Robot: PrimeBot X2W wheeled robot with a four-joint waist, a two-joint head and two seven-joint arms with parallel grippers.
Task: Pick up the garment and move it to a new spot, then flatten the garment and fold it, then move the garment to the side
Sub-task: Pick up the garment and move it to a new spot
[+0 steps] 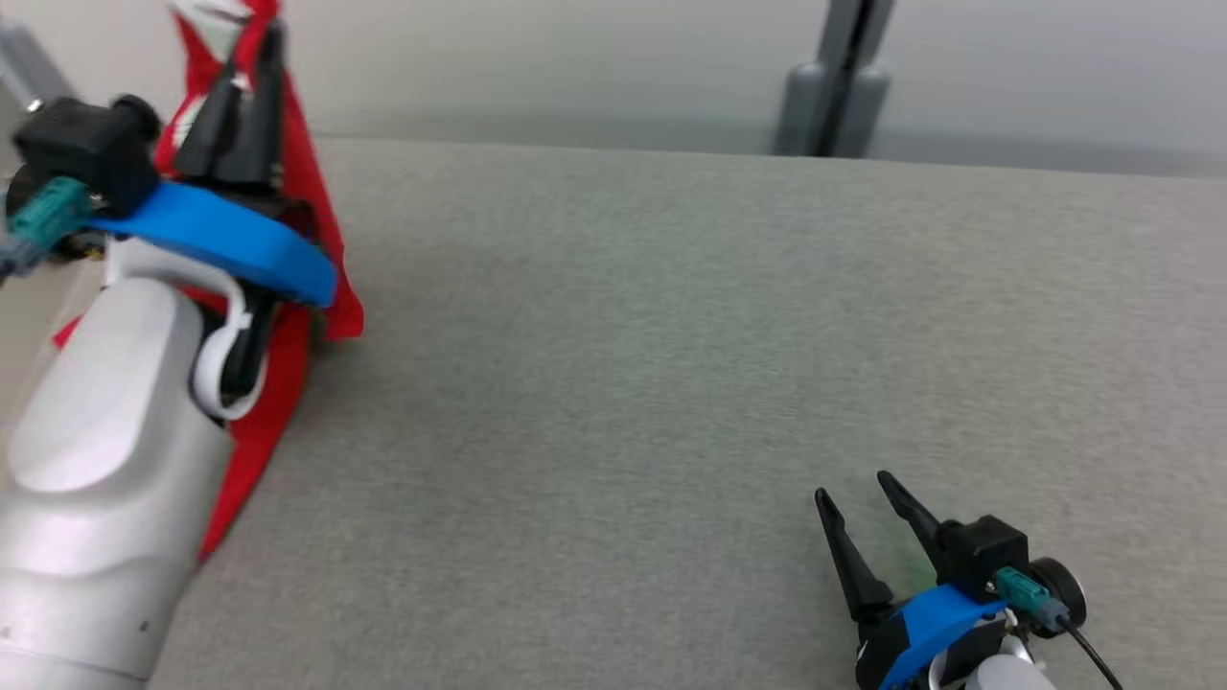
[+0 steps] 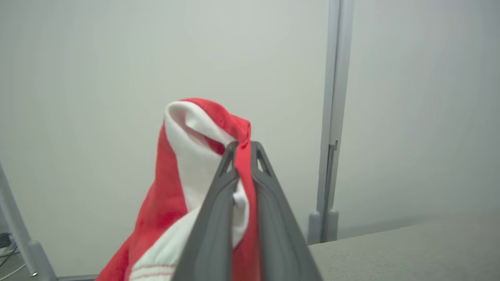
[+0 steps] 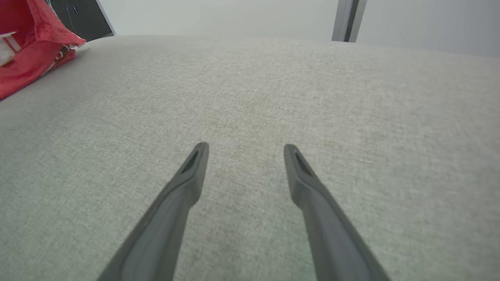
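Left tool (image 2: 243, 145) clamped on a fold of the red-and-white garment (image 2: 172, 195), which drapes beneath it; right tool (image 3: 245, 147), fingers spread, above the grey surface (image 3: 351, 117).

A grey cloth-covered table (image 1: 671, 383) spreads wide. Behind its far edge a grey post (image 1: 839, 86) stands against a plain pale wall (image 1: 575, 57), softly lit.

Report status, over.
Left claw shut on red garment, raised at table's left edge. Right claw open, holding nothing, over table. Nothing in the way.
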